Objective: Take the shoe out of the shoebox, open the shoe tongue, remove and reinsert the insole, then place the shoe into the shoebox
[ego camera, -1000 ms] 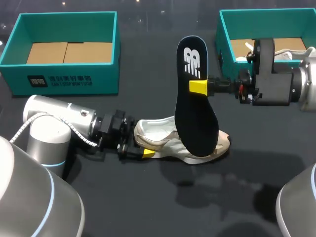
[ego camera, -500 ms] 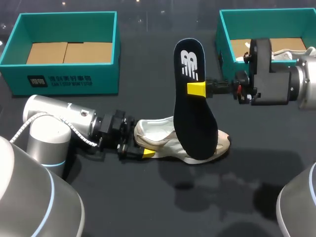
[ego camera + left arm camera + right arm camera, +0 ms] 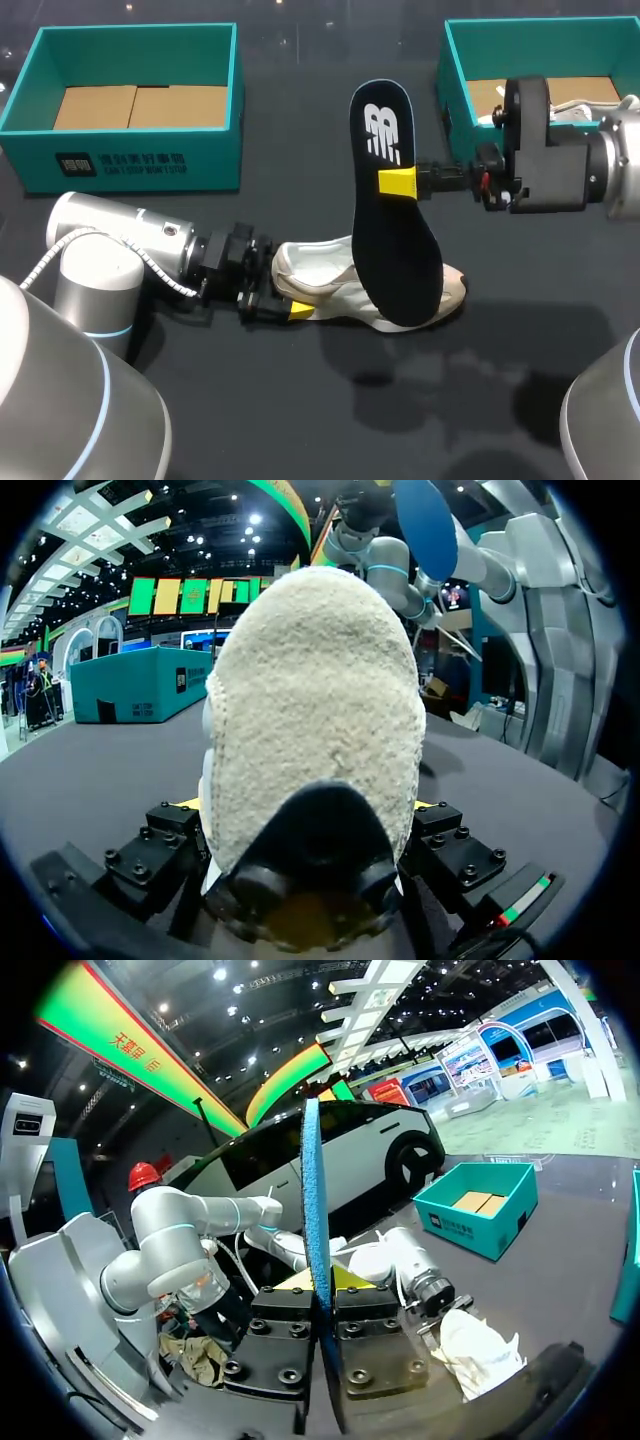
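While the left hand (image 3: 290, 305) pinches the heel of the cream shoe (image 3: 320, 275), which lies on its side on the desk (image 3: 300, 420), the right hand (image 3: 400, 181) clamps the dark insole (image 3: 395, 250) upright, its lower end at the shoe's forefoot. Reinserting it likely calls for tilting the insole flatter and feeding its toe end into the opening. One teal shoebox (image 3: 200, 150) sits well off to the left. Another (image 3: 455, 90) stands close beside the right arm, where a wide swing might clip it.
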Robot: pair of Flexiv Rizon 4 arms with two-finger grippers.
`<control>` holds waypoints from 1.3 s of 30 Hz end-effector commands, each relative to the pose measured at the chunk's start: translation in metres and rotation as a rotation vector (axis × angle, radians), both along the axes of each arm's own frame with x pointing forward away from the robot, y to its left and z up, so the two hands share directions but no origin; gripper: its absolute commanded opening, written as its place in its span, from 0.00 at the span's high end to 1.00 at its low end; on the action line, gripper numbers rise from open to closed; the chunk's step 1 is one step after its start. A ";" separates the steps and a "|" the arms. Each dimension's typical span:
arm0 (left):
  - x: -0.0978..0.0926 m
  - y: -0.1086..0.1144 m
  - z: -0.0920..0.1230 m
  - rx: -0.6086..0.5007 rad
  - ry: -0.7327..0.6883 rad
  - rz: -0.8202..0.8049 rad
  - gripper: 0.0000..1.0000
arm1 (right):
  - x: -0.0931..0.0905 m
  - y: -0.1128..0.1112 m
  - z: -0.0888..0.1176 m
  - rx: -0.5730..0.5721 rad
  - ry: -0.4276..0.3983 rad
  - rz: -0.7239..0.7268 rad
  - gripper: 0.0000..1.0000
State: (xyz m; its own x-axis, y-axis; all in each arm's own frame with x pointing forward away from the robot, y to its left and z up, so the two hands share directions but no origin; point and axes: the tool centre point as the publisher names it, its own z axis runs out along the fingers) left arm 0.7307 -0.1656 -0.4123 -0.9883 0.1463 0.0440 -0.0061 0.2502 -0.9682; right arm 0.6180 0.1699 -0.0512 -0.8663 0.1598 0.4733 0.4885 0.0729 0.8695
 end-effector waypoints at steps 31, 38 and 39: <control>-0.003 0.058 0.028 0.397 -0.096 0.025 0.00 | 0.000 0.001 -0.001 0.000 0.000 -0.002 1.00; -0.003 0.058 0.028 0.397 -0.096 0.025 0.00 | 0.000 0.001 -0.001 0.000 0.000 -0.002 1.00; -0.003 0.058 0.028 0.397 -0.096 0.025 0.00 | 0.000 0.001 -0.001 0.000 0.000 -0.002 1.00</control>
